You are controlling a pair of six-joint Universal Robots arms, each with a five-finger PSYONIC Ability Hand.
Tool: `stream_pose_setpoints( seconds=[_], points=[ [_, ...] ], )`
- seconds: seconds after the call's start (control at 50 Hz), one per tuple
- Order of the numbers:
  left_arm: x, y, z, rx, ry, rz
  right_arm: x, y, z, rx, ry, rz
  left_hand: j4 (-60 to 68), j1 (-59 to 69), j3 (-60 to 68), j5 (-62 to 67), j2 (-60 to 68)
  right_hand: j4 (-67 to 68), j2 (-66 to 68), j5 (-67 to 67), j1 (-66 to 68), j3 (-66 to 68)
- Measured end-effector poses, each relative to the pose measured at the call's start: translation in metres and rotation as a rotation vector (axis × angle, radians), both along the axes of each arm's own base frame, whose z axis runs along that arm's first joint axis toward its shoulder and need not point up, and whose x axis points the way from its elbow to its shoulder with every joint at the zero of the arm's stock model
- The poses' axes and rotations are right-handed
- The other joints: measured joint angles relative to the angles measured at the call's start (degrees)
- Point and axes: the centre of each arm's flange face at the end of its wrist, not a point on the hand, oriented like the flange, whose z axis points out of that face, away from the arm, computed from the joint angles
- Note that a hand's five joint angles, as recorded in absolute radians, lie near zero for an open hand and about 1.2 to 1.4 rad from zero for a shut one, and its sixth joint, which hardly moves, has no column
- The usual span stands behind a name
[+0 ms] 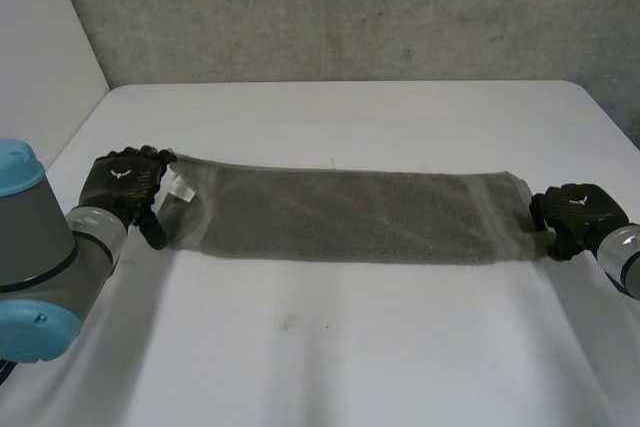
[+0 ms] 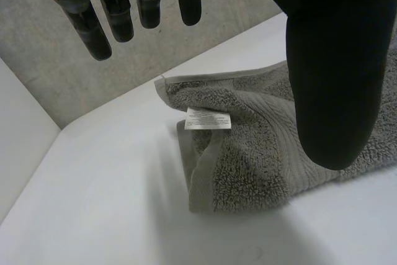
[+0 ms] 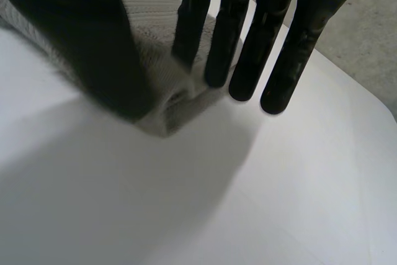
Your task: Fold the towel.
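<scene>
A long grey towel point(image 1: 340, 212) lies flat across the white bench point(image 1: 350, 337), folded into a strip. The left hand point(image 1: 125, 182) is at the towel's left end, beside the small white label point(image 2: 208, 118). Its fingers point(image 2: 105, 23) are straight and let go, holding nothing. The right hand point(image 1: 578, 209) is at the towel's right end. It is closing on the towel there.

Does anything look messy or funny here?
A little: at the end of the towel by the left hand, the layers don't line up and the white label shows. Nothing is spilled or torn.
</scene>
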Motion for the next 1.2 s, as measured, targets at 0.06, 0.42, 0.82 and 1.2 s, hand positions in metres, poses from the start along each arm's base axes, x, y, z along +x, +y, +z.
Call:
stream_pose_setpoints(
  seconds=[0.06,0.42,0.82,1.2],
  points=[
    [0.0,0.0,0.0,0.001,0.0,0.0,-0.007,-0.007,0.002,-0.015,0.015,-0.031,-0.09,0.0,0.0,0.0,0.0,12.41,11.59,12.01,7.02,12.2],
    [0.001,0.0,0.0,0.0,0.0,0.003,-0.08,-0.041,0.075,-0.255,0.387,-0.372,-0.09,0.0,0.0,0.0,0.0,12.93,11.65,12.97,7.02,12.52],
    [0.001,0.003,0.0,0.004,-0.001,0.003,0.218,0.063,0.094,-0.504,0.066,0.576,-0.09,0.0,0.0,0.0,0.0,13.06,11.71,13.31,7.27,12.52],
    [-0.005,0.01,-0.002,0.013,-0.002,-0.021,0.261,0.118,0.049,-0.377,-0.012,0.686,-0.09,0.0,0.0,0.0,-0.03,-41.77,-43.03,-39.63,-34.76,-42.95]
  ],
)
